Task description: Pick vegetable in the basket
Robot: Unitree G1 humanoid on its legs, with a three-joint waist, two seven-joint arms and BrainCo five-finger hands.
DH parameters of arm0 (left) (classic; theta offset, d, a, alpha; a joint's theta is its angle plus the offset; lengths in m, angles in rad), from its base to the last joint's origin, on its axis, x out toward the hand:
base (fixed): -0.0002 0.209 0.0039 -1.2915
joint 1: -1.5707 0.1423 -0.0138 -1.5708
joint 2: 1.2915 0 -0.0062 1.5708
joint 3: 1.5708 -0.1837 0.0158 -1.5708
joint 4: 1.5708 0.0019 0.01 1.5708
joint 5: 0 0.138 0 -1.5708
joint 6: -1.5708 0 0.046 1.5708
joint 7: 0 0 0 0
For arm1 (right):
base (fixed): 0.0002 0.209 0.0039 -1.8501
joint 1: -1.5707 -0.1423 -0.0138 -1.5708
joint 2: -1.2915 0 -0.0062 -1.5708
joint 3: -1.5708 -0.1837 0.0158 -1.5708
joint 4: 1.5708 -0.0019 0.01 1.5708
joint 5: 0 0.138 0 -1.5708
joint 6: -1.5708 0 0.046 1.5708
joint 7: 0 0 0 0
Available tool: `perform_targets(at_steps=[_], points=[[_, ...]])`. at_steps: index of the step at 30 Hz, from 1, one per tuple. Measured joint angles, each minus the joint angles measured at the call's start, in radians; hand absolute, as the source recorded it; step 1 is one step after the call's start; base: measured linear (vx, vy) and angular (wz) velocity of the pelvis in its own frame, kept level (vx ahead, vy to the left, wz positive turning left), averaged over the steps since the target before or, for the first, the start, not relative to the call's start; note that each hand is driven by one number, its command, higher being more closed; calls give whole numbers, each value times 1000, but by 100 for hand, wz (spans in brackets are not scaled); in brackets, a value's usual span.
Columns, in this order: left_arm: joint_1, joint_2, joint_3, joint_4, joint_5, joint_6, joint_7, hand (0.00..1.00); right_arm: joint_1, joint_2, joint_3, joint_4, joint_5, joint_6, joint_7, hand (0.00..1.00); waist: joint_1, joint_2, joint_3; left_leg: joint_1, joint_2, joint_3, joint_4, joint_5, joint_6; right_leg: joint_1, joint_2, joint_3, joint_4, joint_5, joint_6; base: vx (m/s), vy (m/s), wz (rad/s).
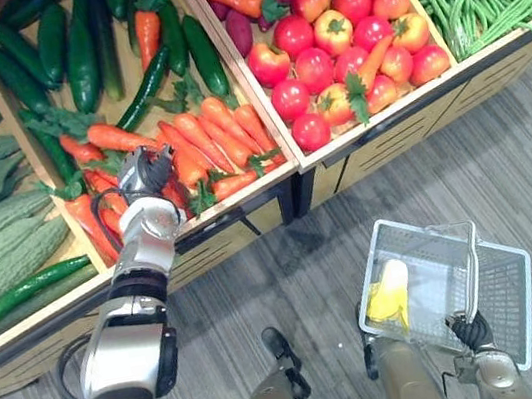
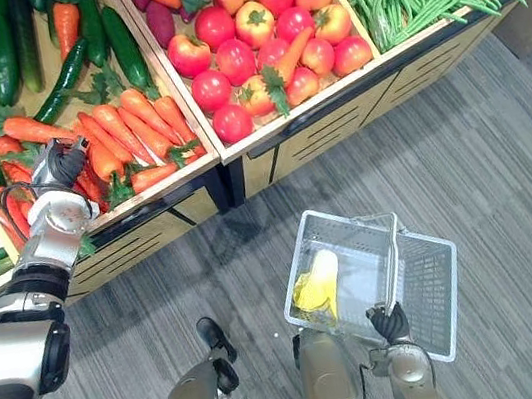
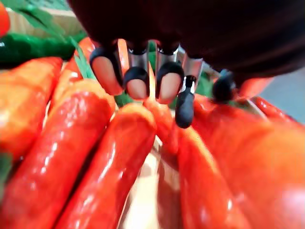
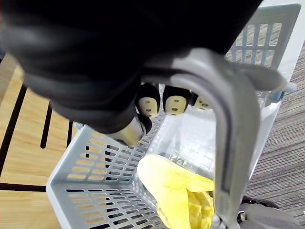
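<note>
- Orange carrots (image 1: 210, 132) lie heaped in a wooden crate (image 1: 246, 203). The left hand (image 1: 145, 173) hangs over them with its fingers (image 3: 136, 78) nearly closed, tips just above the carrots and gripping none.
- The grey plastic basket (image 1: 509, 298) is held over the floor near the crate's front, with the right hand (image 1: 472, 331) curled round its handle (image 4: 228, 124).
- One yellow vegetable (image 1: 390, 291) lies inside the basket.
</note>
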Motion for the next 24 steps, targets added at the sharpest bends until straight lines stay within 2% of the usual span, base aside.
perform_targets(at_steps=[4, 6, 10, 14, 15, 18, 20, 23, 24], points=[[42, 17, 25, -79, 0, -4, 24, 100, 9, 2, -10, 40, -10, 2, -1, 100, 0, 7, -34, 33, -2, -15, -13, 10, -2, 39, -2, -27, -2, 0, 0, 19, -5, 13], [105, 24, 25, -125, -1, -4, 25, 100, 23, 2, -24, 80, -15, 8, -7, 100, -2, 20, -86, 57, -7, -37, -44, 27, -10, 66, -1, -48, -13, 0, 0, 27, -25, 17], [172, 46, 26, -199, -1, -3, 25, 100, 33, 10, -71, 118, -20, 24, -26, 100, -1, 42, -136, 91, -18, -66, -112, 71, -9, 98, 3, -78, -36, -2, -2, -25, -18, 18], [209, 78, 26, -233, 0, -2, 25, 100, 33, 15, -99, 117, -46, 39, -33, 100, -1, 49, -141, 104, -24, -73, -137, 97, 5, 110, 2, -90, -39, -6, -7, -95, 7, 9], [217, 81, 26, -234, 0, -2, 24, 0, 38, 16, -110, 117, -48, 45, -33, 100, -1, 49, -145, 110, -24, -73, -138, 98, 7, 118, 2, -92, -42, -6, -7, -110, 21, 6], [263, 84, 24, -242, -1, -2, 18, 0, 56, 15, -132, 118, -57, 52, -35, 100, -1, 56, -168, 119, -26, -75, -140, 96, 4, 135, 3, -92, -61, -6, -8, -75, 33, 1], [293, 84, 20, -242, -25, 20, -9, 0, 68, 14, -132, 119, -56, 55, -35, 100, -1, 62, -182, 118, -27, -73, -140, 96, 4, 137, 3, -91, -72, -6, -2, -15, 15, 0], [327, 75, 17, -242, -168, 71, -70, 0, 67, 16, -132, 134, -56, 56, -36, 100, -2, 63, -183, 118, -31, -78, -140, 96, 5, 149, 5, -91, -90, -5, 1, -5, 13, 3], [340, 61, 18, -242, -239, 100, -92, 0, 66, 17, -133, 142, -56, 56, -39, 100, -2, 62, -184, 117, -33, -84, -140, 95, 6, 151, 5, -90, -97, -4, 1, 35, 16, 4]])
